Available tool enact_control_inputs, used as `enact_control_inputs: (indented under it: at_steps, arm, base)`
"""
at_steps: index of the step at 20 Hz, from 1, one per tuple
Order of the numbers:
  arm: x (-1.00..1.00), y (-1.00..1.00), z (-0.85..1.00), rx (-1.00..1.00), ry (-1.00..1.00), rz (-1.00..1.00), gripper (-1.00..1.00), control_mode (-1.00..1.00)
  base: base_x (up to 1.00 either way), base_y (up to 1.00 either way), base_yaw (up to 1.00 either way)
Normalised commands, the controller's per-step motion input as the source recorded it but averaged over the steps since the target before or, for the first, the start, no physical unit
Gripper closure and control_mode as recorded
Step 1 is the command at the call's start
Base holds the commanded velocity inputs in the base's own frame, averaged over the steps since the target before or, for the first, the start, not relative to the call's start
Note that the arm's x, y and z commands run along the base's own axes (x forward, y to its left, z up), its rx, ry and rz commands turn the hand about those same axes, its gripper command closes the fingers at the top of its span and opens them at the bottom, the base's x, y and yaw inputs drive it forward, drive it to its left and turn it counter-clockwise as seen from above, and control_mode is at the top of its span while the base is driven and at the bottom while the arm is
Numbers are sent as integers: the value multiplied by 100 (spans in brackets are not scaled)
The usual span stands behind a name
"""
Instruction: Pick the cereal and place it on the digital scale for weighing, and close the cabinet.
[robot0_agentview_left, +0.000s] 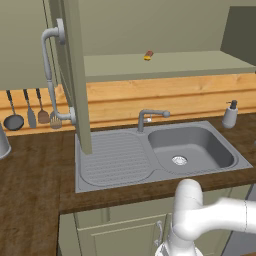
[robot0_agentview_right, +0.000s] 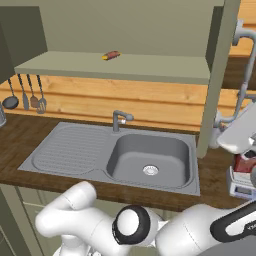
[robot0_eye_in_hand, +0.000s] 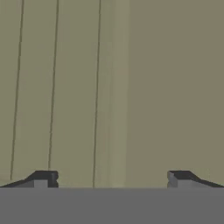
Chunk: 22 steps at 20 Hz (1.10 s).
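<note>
On scale: cereal (robot0_agentview_right: 244, 162) is seen at right, past sink (robot0_agentview_right: 150, 159).
Cabinet (robot0_agentview_left: 75, 75): doors swung open.
Gripper (robot0_eye_in_hand: 112, 178): jaws spread wide, nothing held, olive panel faced.

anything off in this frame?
Yes: both cabinet doors hang wide open over the sink, shelf exposed. A small yellow-and-red item lies alone on it. The open gripper faces an olive panelled surface close up, holding nothing.

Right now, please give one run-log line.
gripper: open, facing cabinet door | cereal: on digital scale | cabinet: open
</note>
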Motion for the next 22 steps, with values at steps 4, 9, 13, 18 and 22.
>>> enact_control_inputs:
  at_steps: [4,9,13,18,22]
  arm:
    - [17,100,81,0,-28,11,-100,-100]
    - [31,100,74,-2,-27,3,-100,-100]
    - [97,100,12,-5,-16,-4,-100,-100]
    - [100,96,-15,-5,-7,-16,-100,-100]
    - [100,57,-6,-4,0,-23,-100,-100]
  base:
    - [0,0,0]
    - [0,0,0]
    - [0,0,0]
    - [0,0,0]
    - [0,0,0]
